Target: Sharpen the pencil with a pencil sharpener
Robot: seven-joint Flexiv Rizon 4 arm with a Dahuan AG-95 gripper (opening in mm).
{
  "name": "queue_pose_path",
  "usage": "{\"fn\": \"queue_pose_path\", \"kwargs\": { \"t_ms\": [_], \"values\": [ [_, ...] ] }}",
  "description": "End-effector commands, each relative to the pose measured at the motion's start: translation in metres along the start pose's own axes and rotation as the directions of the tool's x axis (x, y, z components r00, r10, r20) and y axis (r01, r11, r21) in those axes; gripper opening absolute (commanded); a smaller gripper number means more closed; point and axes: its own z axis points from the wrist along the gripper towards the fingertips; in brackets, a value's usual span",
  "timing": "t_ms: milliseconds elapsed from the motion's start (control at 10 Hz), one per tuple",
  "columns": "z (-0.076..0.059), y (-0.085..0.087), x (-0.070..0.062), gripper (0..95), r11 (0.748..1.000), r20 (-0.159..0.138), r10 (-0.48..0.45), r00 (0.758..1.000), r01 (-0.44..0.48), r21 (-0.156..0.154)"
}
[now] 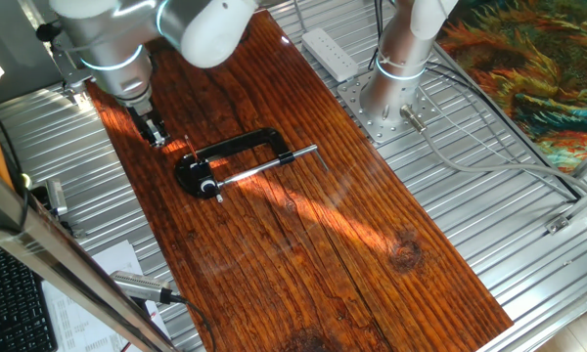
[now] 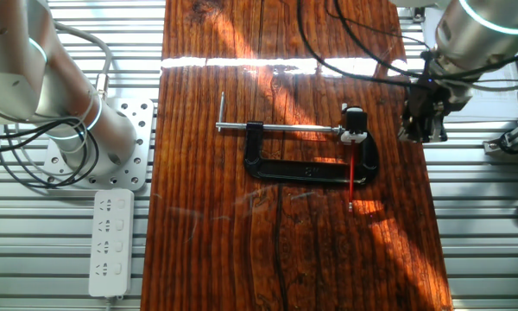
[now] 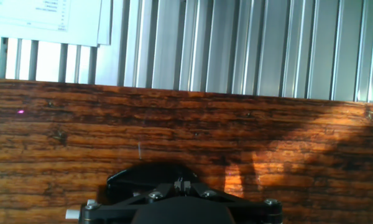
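Observation:
The red pencil (image 2: 350, 177) lies across the black C-clamp (image 2: 306, 168), with one end at the small black pencil sharpener (image 2: 354, 121), which sits at the tip of the clamp's silver rod. In the one fixed view the pencil (image 1: 190, 149) and the sharpener (image 1: 203, 182) are at the clamp's left end. My gripper (image 2: 417, 131) hangs near the board's edge, beside the clamp and apart from the pencil. Its fingers (image 1: 157, 135) are together with nothing between them. The hand view shows the gripper (image 3: 180, 184) over bare wood; the pencil and the sharpener are out of that view.
The wooden board (image 2: 285, 259) lies on a ribbed metal table. A second arm's base (image 2: 78, 138) and a white power strip (image 2: 110, 242) stand on the far side of the board. A paper sheet (image 3: 43, 18) lies beyond the board's edge.

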Motion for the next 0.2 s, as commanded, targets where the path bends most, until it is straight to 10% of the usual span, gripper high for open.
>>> {"fn": "queue_pose_path", "kwargs": {
  "t_ms": [100,200],
  "values": [
    [0.0006,0.0,0.0012,0.0,1.0,0.008,-0.003,1.0,0.003,-0.001],
    [0.0011,-0.0002,0.0011,0.0,1.0,0.008,-0.003,1.0,0.003,-0.001]
  ]
}}
